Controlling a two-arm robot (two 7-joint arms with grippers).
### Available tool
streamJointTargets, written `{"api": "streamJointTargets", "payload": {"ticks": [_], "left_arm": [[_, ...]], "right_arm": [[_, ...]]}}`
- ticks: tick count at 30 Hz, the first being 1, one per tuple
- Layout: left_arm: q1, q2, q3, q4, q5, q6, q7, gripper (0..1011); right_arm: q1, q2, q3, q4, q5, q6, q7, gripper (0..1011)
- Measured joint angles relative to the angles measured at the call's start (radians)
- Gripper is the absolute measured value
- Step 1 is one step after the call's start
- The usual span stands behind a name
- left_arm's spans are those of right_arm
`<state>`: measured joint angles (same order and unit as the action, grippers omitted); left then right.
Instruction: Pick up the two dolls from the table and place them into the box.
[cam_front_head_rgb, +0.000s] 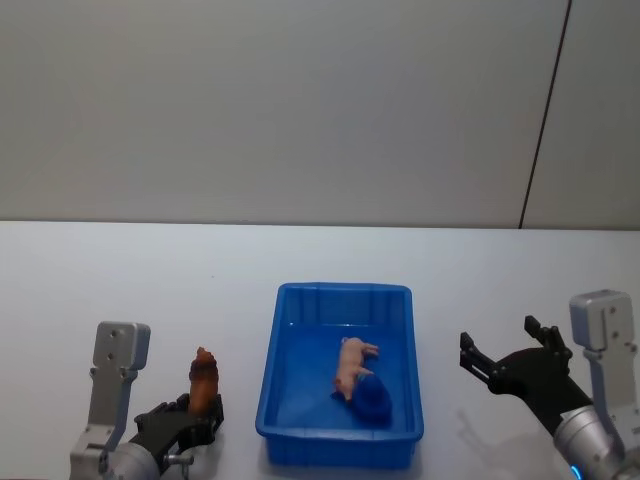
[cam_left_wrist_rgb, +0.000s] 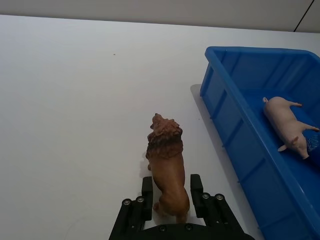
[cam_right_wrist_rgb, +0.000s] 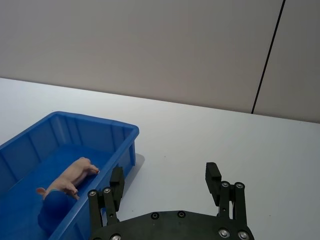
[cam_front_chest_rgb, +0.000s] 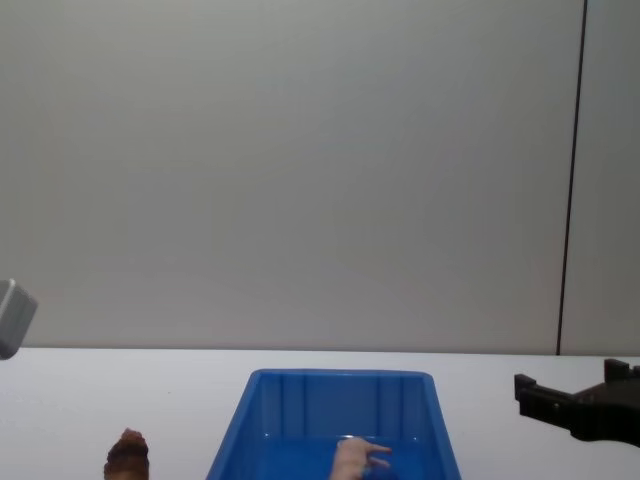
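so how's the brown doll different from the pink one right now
The brown doll, a maned lion, stands upright on the table left of the box; the pink doll, a pig, lies on its side inside the box. The lion sits between the left pincer fingers; the pig is untouched, and the right pincer is open beside the box. Both are small animal figures.

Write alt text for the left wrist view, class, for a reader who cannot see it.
The left gripper straddles the rear of a brown lion doll standing on the white table, its fingers either side. Beside it, a blue box holds a pink pig doll.
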<state>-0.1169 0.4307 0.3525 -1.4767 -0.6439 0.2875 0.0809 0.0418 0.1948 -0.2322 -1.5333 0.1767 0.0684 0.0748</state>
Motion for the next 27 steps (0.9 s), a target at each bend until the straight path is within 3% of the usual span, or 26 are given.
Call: {"api": "streamJointTargets", "payload": {"ticks": [7,18,27], "left_arm": [[-0.001,-0.001,-0.001,-0.011,0.015,0.001,-0.002,313],[-0.009,0.001,-0.005,-0.062,0.058,0.001,-0.013,306],[-0.039,-0.004,-0.006,-0.104,0.125,-0.005,-0.066,306]], "right_arm": [[0.0,0.0,0.0,0.0,0.0,0.0,0.0,1001],[0.0,0.0,0.0,0.0,0.0,0.0,0.0,1001],[0.0,0.0,0.0,0.0,0.0,0.0,0.0,1001]]}}
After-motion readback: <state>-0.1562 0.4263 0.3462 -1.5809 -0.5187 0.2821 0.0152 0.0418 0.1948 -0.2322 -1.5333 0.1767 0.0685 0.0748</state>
